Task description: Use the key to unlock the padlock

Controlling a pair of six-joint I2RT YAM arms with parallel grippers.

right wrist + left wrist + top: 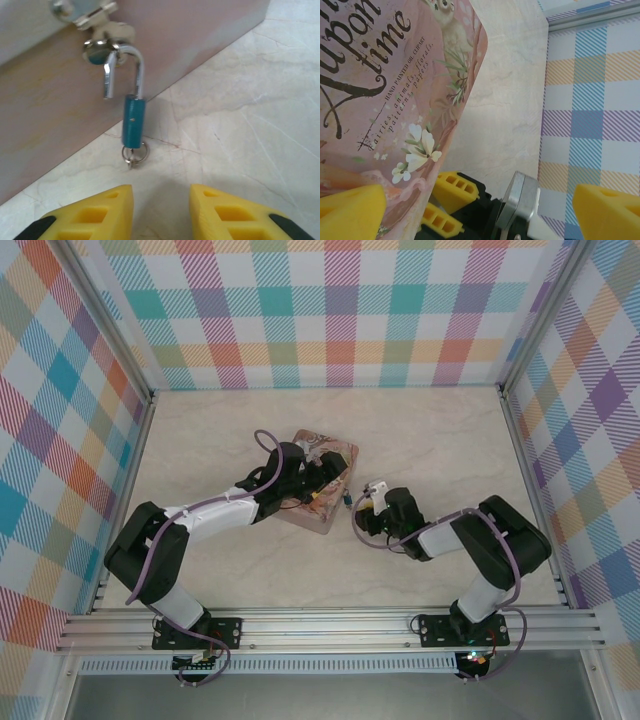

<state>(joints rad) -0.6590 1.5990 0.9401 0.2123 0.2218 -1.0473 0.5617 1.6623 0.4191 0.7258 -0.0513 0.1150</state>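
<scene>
So the padlock (134,120) hangs off the clasp on the side of the pink tin (55,125), blue body straight down. One leg of its shackle looks popped free, so I'd call it unlocked already. The key (133,156) pokes out of the bottom with its little ring, just above the bench (250,125). Right gripper (161,195) sits low and level, aimed at the key, fingers partly apart with nothing between them. Left gripper (477,200) reaches over the tin lid, spread wide — I can't tell if it touches the tin, or whether it's there to steady it.
</scene>
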